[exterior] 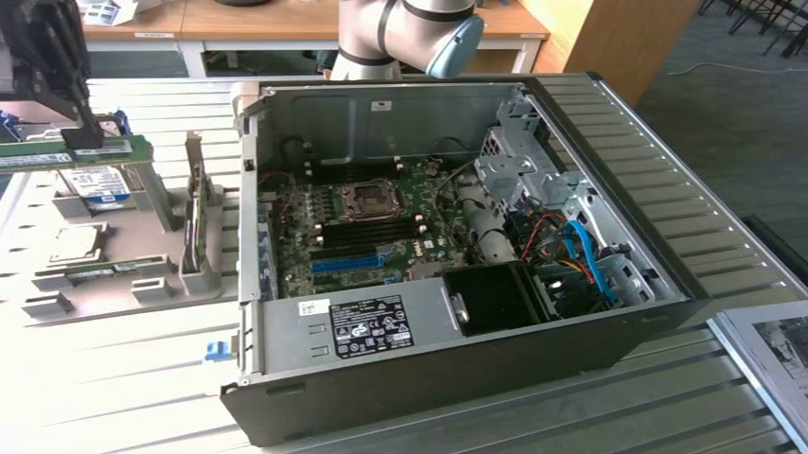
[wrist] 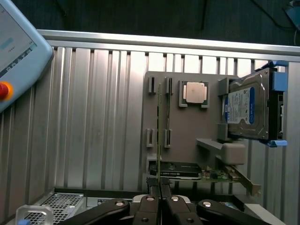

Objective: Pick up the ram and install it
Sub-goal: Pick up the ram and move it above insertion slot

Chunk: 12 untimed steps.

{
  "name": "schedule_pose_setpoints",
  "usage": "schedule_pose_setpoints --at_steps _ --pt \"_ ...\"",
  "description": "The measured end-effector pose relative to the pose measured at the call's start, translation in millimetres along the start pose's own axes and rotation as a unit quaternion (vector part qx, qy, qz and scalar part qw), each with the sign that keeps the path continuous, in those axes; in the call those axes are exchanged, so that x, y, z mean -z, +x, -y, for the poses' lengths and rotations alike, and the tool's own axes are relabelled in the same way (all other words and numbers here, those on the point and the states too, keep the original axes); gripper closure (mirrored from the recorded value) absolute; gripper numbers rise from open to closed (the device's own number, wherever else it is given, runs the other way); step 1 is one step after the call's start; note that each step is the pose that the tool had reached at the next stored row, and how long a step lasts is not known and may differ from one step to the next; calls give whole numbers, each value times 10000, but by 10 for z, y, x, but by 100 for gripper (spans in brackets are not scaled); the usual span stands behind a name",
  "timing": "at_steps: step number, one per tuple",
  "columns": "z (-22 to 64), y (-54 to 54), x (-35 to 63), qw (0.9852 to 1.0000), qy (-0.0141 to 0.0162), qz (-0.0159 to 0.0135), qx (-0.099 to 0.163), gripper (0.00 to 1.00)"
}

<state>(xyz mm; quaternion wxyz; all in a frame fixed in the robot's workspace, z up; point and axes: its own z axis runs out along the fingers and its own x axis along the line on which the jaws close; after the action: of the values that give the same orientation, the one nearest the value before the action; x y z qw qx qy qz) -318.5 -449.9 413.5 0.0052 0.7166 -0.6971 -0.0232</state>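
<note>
Over grey holder tray (wrist: 187, 126), at exterior view's left: tool (exterior: 83, 137) nearly closed, fingers pinching ram (exterior: 51, 156) by its upper edge. Ram level, long edge up, well apart from open computer case (exterior: 442, 388) on worktop. Hard drive (wrist: 243, 110) stands on same tray.

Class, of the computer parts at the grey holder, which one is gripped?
The ram, the thin green stick held in the gripper; the CPU, hard drive and card rest on the holder, untouched.
</note>
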Motion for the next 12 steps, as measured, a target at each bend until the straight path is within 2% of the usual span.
schedule_pose_setpoints --at_steps 12 --pt "208 6 8 10000 0 0 0 88"
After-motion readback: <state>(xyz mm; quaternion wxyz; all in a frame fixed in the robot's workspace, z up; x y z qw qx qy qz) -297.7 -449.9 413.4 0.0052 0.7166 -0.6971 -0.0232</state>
